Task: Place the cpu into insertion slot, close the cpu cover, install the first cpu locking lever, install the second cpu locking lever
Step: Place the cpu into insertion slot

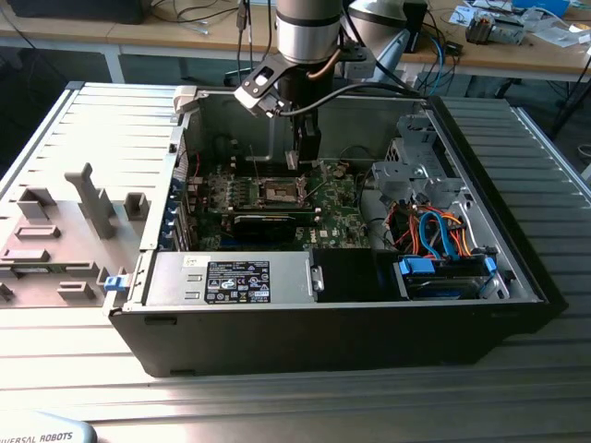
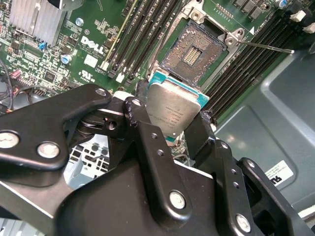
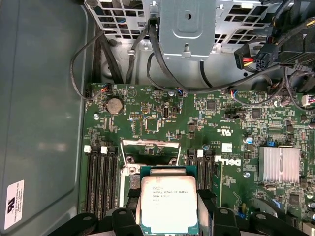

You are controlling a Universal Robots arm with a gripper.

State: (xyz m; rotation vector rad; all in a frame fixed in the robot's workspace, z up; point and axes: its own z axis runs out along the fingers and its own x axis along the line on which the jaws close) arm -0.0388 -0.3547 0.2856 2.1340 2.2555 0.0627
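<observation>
My gripper [image 1: 303, 152] is shut on the cpu [image 2: 172, 110], gripping its two opposite edges with the silver-grey top facing the wrist cameras. The cpu [image 3: 169, 201] hangs a short way above the green motherboard [image 1: 337, 217], apart from it. The insertion slot [image 2: 194, 51] lies uncovered just beyond the chip, its dark pin field showing inside a metallic rim; in the exterior view the insertion slot [image 1: 280, 191] is below my fingers. The cpu cover [image 3: 147, 142] stands raised at the socket's far edge. A thin locking lever [image 2: 266, 47] sticks out beside the socket.
The board lies inside an open computer case [image 1: 517, 277]. Memory slots [image 2: 147, 29] flank the socket on both sides. A finned heatsink [image 3: 279, 164], a black card [image 1: 268, 221], a drive cage [image 1: 416, 166], bundled cables [image 1: 434, 231] and the power supply [image 1: 231, 277] crowd the case.
</observation>
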